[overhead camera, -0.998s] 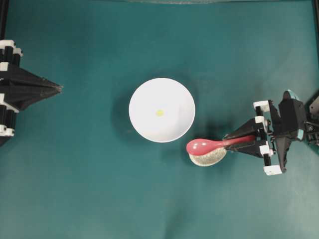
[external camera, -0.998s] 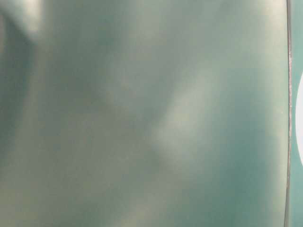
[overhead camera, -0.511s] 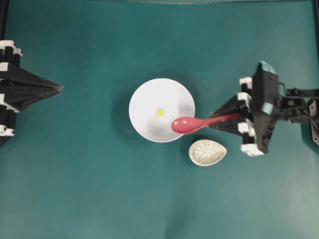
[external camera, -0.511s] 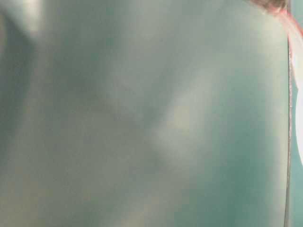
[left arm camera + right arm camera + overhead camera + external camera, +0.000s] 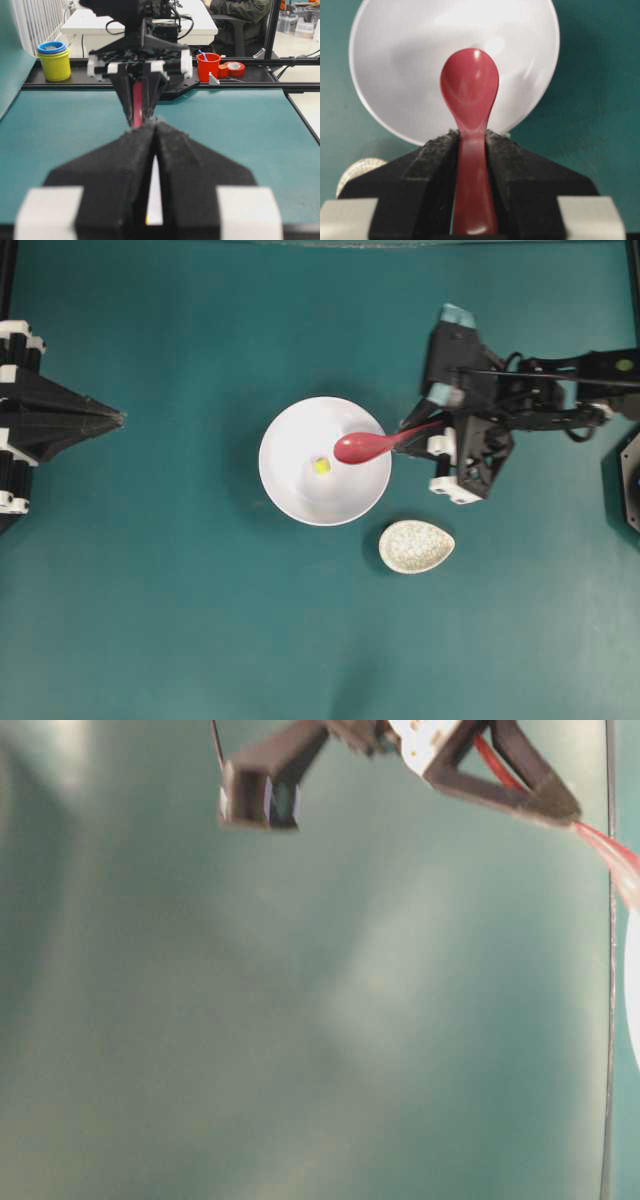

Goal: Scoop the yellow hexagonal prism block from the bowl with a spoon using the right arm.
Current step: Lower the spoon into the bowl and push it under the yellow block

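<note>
Covering the whole work surface is a plain teal mat (image 5: 180, 620), framed at its far edge, in the left wrist view, by a black rail (image 5: 280, 86). Beyond that rail a white desk (image 5: 200, 22), a stack of yellow and blue cups (image 5: 54, 61), a red cup (image 5: 208, 66) and a roll of red tape (image 5: 236, 68) can be seen.

The spoon (image 5: 372, 445) is clamped by its handle between the fingers of the right gripper (image 5: 418, 427), which are closed about halfway onto it; in the right wrist view the handle fills the gap between the black pads (image 5: 432, 165). The red scoop is held over the right part of the bowl (image 5: 290, 490), facing up and with nothing in it. The yellow hexagonal prism block (image 5: 321, 465) lies near the middle of the bowl's floor, just left of the scoop. A small speckled dish (image 5: 416, 546) sits on the mat below and right of the bowl, apart from it.

The left gripper (image 5: 118, 418) is seen at the left edge, well apart from the bowl, its fingers pressed together with nothing between them.
</note>
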